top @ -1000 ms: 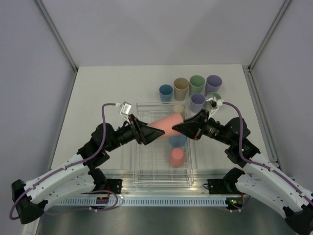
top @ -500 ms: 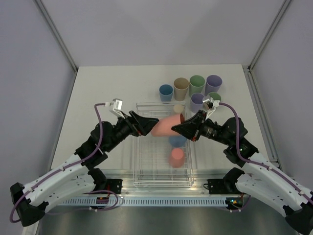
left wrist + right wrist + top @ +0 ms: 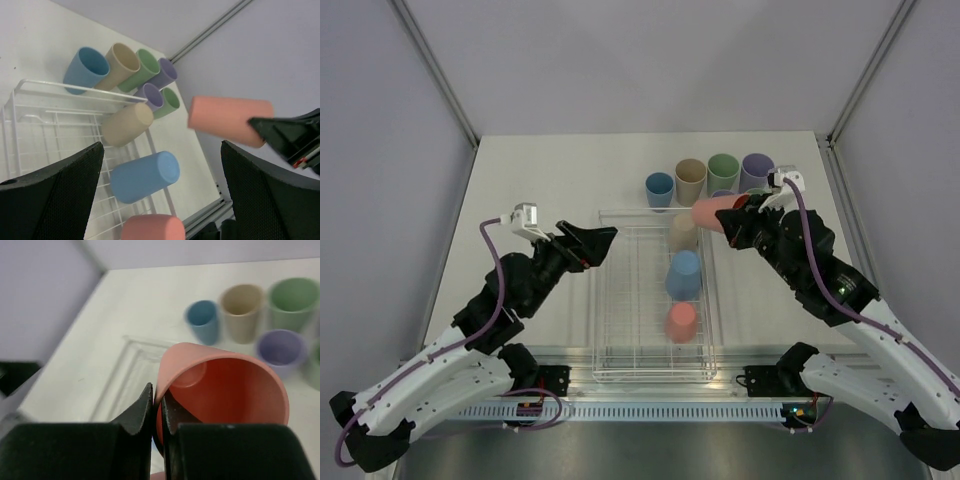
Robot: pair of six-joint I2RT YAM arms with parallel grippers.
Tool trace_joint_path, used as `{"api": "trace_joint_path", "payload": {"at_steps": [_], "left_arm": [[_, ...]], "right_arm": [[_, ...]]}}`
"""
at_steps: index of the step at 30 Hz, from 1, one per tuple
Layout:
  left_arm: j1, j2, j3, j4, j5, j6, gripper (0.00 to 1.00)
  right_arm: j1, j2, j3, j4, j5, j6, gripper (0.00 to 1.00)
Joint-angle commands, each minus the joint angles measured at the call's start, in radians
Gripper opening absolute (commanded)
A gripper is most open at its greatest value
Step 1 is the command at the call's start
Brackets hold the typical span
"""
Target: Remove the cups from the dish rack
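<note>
Top external view: the right gripper (image 3: 745, 212) pinches the rim of a pink cup (image 3: 715, 213), one finger inside the mouth and one outside, as the right wrist view confirms. The cup hangs on its side over the far right corner of the dish rack (image 3: 620, 330), close to the unloaded cups (image 3: 691, 180) standing on the table (image 3: 540, 180) beyond the rack's far edge. This is judged a carry to that group, and the cup needs turning upright before set-down. The right arm reaches forward with its wrist raised. The left gripper (image 3: 598, 245) is spread wide and empty over the rack's left edge, elbow bent. A beige cup (image 3: 683, 232), a blue cup (image 3: 684, 275) and a second pink cup (image 3: 681, 322) sit inverted along the rack's right side.
</note>
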Motion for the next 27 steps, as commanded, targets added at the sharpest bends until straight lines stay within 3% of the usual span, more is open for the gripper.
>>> {"api": "trace_joint_path", "payload": {"at_steps": [1,2,4,6,9,10,13,27], "left_arm": [[0.000,0.039,0.031,-0.076,-0.006,0.045,1.00],[0.002,0.047,0.033,-0.083,0.000,0.050,1.00],[0.000,0.064,0.036,-0.087,0.005,0.060,1.00],[0.000,0.078,0.040,-0.091,0.012,0.067,1.00],[0.002,0.098,0.051,-0.099,0.022,0.074,1.00],[0.002,0.102,0.056,-0.102,0.028,0.079,1.00],[0.002,0.104,0.053,-0.106,0.029,0.080,1.00],[0.002,0.110,0.042,-0.123,0.045,0.085,1.00]], "right_arm": [[-0.002,0.089,0.132,-0.326,0.511,-0.061,0.01],[-0.002,0.117,0.161,-0.380,0.670,-0.039,0.01],[-0.009,0.198,0.227,-0.538,0.755,0.019,0.01],[-0.072,0.262,0.242,-0.615,0.710,0.040,0.01],[-0.187,0.297,0.173,-0.563,0.489,-0.011,0.01],[-0.263,0.322,0.155,-0.548,0.458,-0.019,0.01],[-0.336,0.399,0.141,-0.519,0.400,-0.027,0.01],[-0.401,0.677,0.215,-0.387,0.301,-0.056,0.01]]}}
